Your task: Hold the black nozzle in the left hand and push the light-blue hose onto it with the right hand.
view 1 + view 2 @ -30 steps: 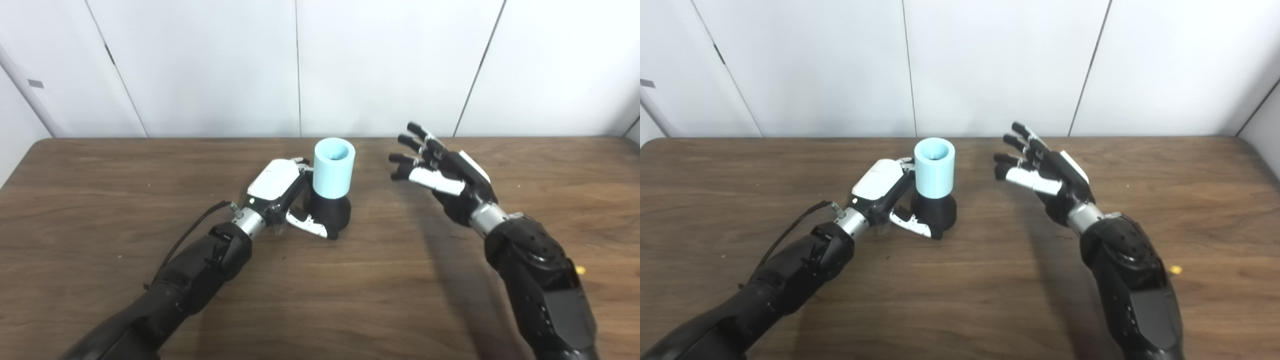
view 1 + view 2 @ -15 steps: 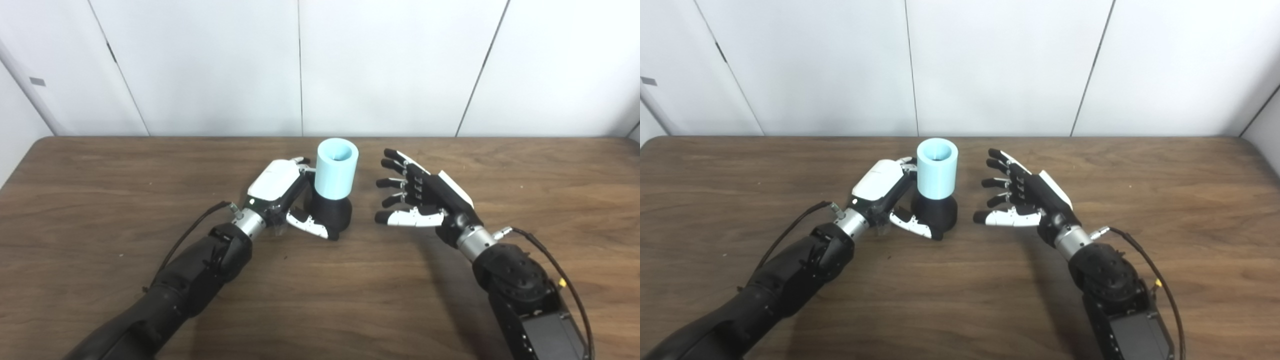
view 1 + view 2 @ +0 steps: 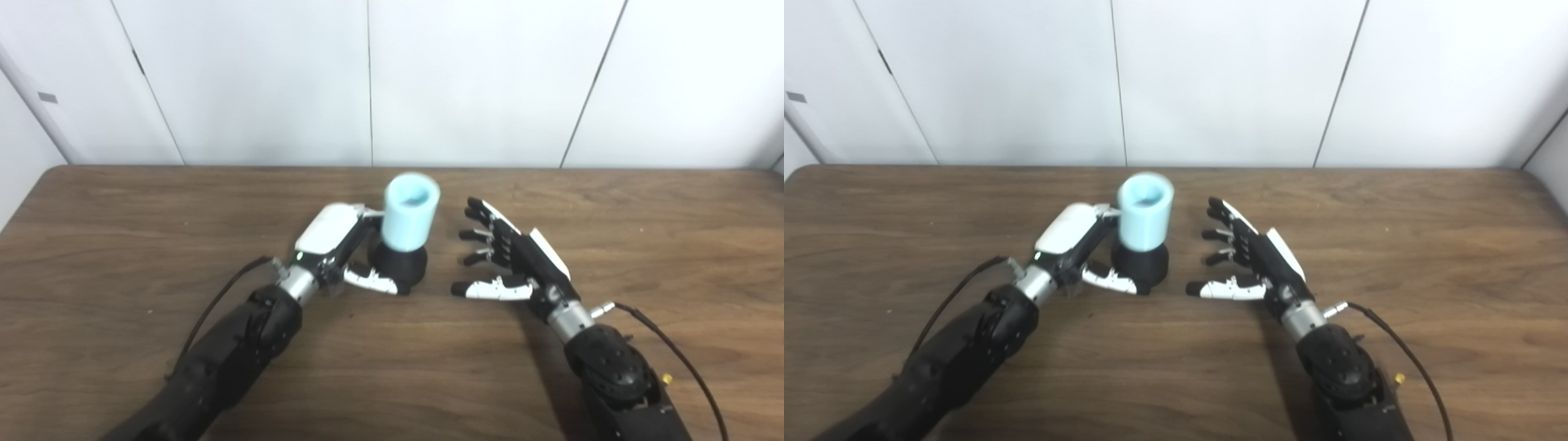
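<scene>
A black nozzle (image 3: pixel 402 267) stands on the wooden table (image 3: pixel 122 233) near its middle, with a light-blue hose piece (image 3: pixel 410 211) sitting upright on top of it, open end up. My left hand (image 3: pixel 334 245) wraps around the nozzle's base from the left, thumb across its front. My right hand (image 3: pixel 511 260) hovers just right of the nozzle, fingers spread and palm turned toward it, touching nothing.
White wall panels rise behind the table's far edge (image 3: pixel 392 166). A cable (image 3: pixel 667 349) trails from my right wrist over the wood. A small yellow speck (image 3: pixel 666 379) lies at the lower right.
My right hand dropped from a raised spot at the right and swung in beside the nozzle, staying open. The left hand kept its hold. The camera tilted slightly.
</scene>
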{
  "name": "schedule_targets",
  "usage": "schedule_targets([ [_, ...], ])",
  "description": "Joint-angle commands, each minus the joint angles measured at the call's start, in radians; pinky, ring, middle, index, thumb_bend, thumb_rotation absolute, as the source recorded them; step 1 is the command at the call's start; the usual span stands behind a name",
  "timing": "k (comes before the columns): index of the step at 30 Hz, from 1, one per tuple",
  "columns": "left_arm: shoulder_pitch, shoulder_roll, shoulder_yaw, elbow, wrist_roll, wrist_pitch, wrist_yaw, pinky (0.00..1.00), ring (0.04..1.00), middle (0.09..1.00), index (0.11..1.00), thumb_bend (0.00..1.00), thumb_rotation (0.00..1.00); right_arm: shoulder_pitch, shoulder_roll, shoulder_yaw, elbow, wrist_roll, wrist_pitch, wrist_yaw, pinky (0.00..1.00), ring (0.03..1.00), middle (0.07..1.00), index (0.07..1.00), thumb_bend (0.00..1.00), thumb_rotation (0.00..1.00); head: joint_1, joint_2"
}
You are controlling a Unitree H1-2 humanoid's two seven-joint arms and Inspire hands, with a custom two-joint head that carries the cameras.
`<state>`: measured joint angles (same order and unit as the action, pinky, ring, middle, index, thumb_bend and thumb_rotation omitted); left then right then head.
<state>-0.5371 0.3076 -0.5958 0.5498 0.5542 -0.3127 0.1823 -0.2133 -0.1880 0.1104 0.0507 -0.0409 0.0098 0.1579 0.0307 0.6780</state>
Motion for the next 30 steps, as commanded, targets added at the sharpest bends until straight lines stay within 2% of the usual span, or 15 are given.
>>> schedule_targets([
  [1, 0.124, -0.001, -0.037, 0.015, 0.014, 0.101, -0.166, 0.86, 0.933, 0.974, 0.985, 1.00, 0.37, -0.020, 0.003, -0.022, -0.031, 0.009, -0.078, -0.011, 0.66, 0.826, 0.922, 0.951, 0.87, 0.15, 0.004, 0.001],
  [4, 0.149, 0.009, 0.012, -0.037, -0.013, 0.144, -0.189, 0.89, 0.991, 0.998, 0.999, 1.00, 0.37, -0.019, 0.006, -0.025, -0.017, 0.014, -0.096, -0.006, 0.68, 0.833, 0.924, 0.954, 0.87, 0.15, 0.009, -0.002],
  [8, 0.172, 0.020, 0.069, -0.078, -0.020, 0.172, -0.210, 0.90, 1.000, 1.000, 1.000, 1.00, 0.39, -0.028, 0.013, -0.032, -0.016, 0.011, -0.098, -0.009, 0.67, 0.828, 0.918, 0.945, 0.88, 0.13, 0.006, -0.004],
  [15, 0.189, 0.017, 0.160, -0.086, -0.067, 0.186, -0.242, 0.96, 1.000, 1.000, 1.000, 1.00, 0.34, -0.045, 0.004, -0.041, -0.035, -0.020, -0.083, -0.013, 0.63, 0.816, 0.926, 0.945, 0.91, 0.19, 0.002, -0.017],
  [18, 0.196, -0.003, 0.213, -0.077, -0.111, 0.173, -0.233, 0.93, 1.000, 1.000, 1.000, 1.00, 0.31, -0.046, 0.006, -0.048, -0.034, -0.025, -0.083, -0.018, 0.62, 0.814, 0.927, 0.939, 0.93, 0.20, 0.000, -0.023],
  [21, 0.221, -0.039, 0.292, -0.081, -0.197, 0.114, -0.207, 0.85, 0.992, 1.000, 1.000, 0.98, 0.27, -0.038, 0.017, -0.056, -0.033, -0.028, -0.076, -0.029, 0.63, 0.813, 0.926, 0.940, 0.92, 0.20, 0.006, -0.031],
  [25, 0.266, -0.089, 0.403, -0.115, -0.360, 0.025, -0.211, 0.85, 0.923, 0.963, 1.000, 0.83, 0.26, -0.025, 0.038, -0.071, -0.011, 0.000, -0.103, -0.037, 0.65, 0.817, 0.922, 0.940, 0.89, 0.17, 0.021, -0.036],
  [30, 0.309, -0.130, 0.511, -0.210, -0.537, 0.047, -0.270, 0.82, 0.840, 0.904, 1.000, 0.78, 0.30, -0.002, 0.051, -0.080, -0.026, 0.008, -0.112, -0.036, 0.69, 0.823, 0.926, 0.947, 0.84, 0.15, 0.010, -0.029],
])
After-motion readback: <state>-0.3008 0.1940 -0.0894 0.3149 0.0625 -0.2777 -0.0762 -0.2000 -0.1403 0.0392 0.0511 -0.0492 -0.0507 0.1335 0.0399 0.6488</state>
